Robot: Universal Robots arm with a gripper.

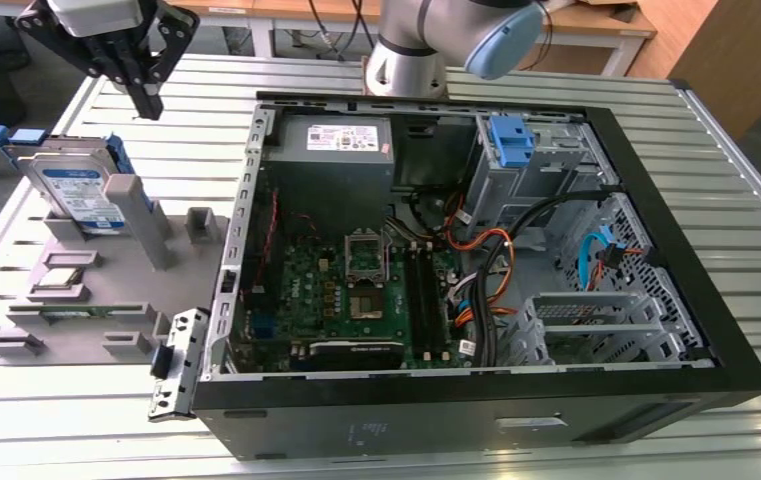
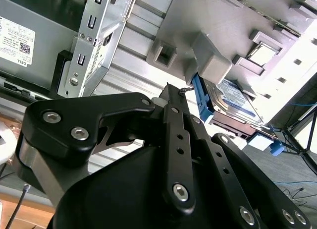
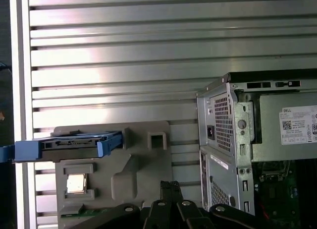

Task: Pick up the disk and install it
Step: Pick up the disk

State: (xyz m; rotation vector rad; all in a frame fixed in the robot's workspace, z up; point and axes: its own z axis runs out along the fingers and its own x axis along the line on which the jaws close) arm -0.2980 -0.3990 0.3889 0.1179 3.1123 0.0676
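Gripper (image 1: 149, 105) hangs near the upright disk (image 1: 76, 190), not touching.

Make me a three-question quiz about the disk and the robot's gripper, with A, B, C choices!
1. Where is the disk?
A) inside the computer case
B) standing in the grey holder
C) in the gripper

2. What colour are the disk's side rails?
A) blue
B) red
C) yellow

3. What is the gripper holding?
A) the disk
B) a cable
C) nothing

Answers:
1 B: it stands upright in the holder, beside the computer case on the exterior view's left.
2 A: blue plastic runs along its edges.
3 C: the gripper hangs apart from the disk, shut on nothing.
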